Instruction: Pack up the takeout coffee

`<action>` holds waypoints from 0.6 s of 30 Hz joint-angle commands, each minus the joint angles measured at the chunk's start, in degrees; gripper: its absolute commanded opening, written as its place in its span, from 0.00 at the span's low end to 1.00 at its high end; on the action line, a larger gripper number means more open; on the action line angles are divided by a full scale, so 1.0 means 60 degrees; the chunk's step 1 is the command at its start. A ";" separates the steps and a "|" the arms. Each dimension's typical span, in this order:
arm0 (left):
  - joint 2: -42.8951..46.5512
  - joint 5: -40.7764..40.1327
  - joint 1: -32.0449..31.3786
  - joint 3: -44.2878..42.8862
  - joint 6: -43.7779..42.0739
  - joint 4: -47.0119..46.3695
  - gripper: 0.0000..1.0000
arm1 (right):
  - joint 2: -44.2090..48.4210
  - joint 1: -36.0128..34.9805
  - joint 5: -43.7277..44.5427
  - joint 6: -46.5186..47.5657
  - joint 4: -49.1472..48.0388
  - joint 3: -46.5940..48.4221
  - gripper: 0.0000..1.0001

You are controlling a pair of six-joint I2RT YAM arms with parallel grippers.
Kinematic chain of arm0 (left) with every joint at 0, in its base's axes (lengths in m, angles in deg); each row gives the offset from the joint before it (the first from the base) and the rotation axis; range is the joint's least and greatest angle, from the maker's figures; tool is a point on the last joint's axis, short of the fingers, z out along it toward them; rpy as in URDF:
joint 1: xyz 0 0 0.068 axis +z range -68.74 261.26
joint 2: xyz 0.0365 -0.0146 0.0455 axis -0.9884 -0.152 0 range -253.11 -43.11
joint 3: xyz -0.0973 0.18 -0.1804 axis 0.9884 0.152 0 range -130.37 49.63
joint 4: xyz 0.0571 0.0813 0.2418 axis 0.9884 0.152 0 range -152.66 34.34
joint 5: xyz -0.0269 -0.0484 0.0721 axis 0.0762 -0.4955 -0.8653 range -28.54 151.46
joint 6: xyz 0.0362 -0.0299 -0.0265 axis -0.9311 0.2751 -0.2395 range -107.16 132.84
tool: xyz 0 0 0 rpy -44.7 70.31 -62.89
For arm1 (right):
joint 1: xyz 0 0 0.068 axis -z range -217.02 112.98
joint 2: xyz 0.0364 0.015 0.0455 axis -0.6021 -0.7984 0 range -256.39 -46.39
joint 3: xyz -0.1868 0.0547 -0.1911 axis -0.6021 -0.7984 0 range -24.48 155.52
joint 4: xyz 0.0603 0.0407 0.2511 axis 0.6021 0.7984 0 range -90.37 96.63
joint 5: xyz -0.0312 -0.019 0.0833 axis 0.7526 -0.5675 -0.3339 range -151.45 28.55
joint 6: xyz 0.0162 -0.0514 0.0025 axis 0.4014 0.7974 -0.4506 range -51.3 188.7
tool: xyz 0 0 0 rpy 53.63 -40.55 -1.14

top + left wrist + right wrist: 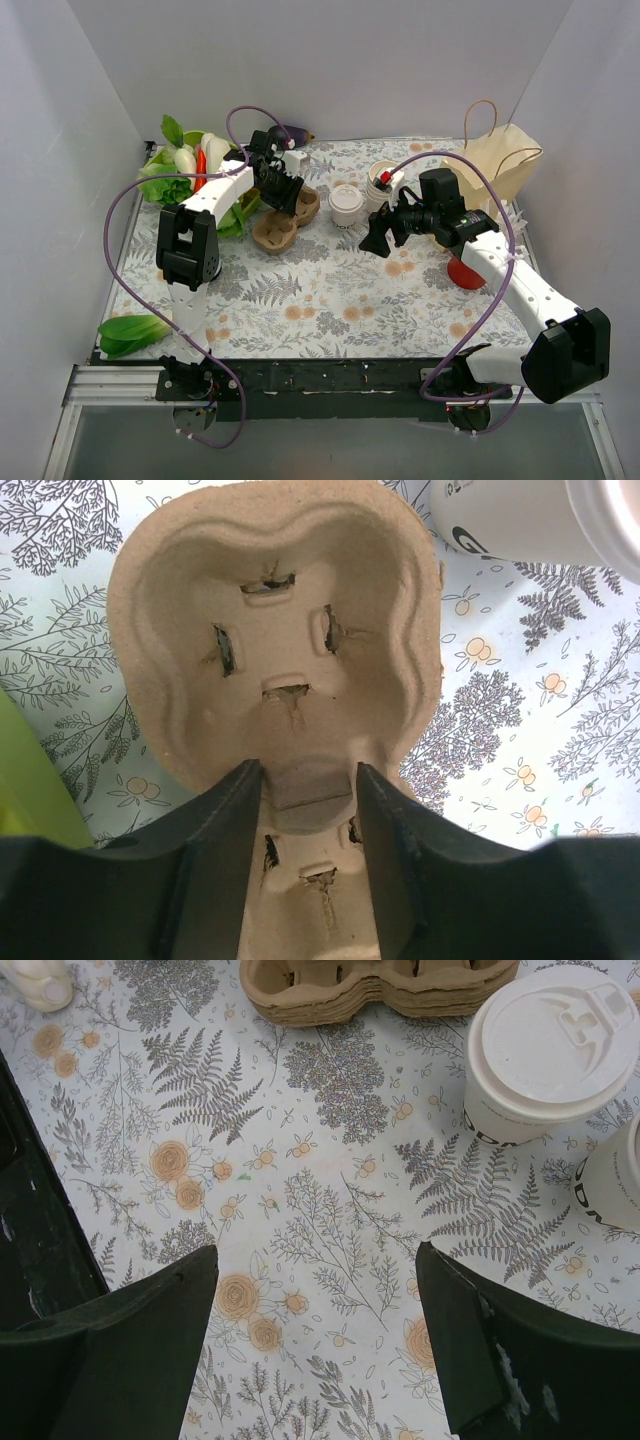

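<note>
Where coffee is: coffee (346,203) stands upright on cloth (330,300), lid on, near table middle
Coffee neighbours: just right of carrier (285,215), just left of cup stack (382,180); not in carrier, not in bag (495,160)
Coffee contact: no gripper touches it
Carrier: brown pulp tray, 2 cup wells seen from above, both empty, flat on cloth
Left gripper (308,780): down over carrier, fingers part-way apart, 1 on each side of carrier's middle ridge; can't tell if they pinch it
Right gripper (315,1255): fingers spread wide, nothing between them, hanging over bare cloth, coffee ahead of it and to its left
Bag: paper, handles up, far right corner, well apart from coffee
Red cup (465,270): right side, partly hidden behind right arm
Greens (175,180): far left corner beside left arm; 1 more leaf (130,333) at near left edge
</note>
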 commanded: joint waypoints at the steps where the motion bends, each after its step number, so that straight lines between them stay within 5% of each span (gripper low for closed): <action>1: 0.0111 0.0021 -0.0047 -0.0339 0.0004 0.0011 0.38 | 0.0114 0.0046 -0.0111 -0.0047 -0.0396 -0.0065 0.88; 18: 0.0068 -0.0447 -0.0209 -0.0221 0.0092 -0.0106 0.41 | 0.0084 0.0046 -0.0125 -0.0018 -0.0411 -0.0109 0.88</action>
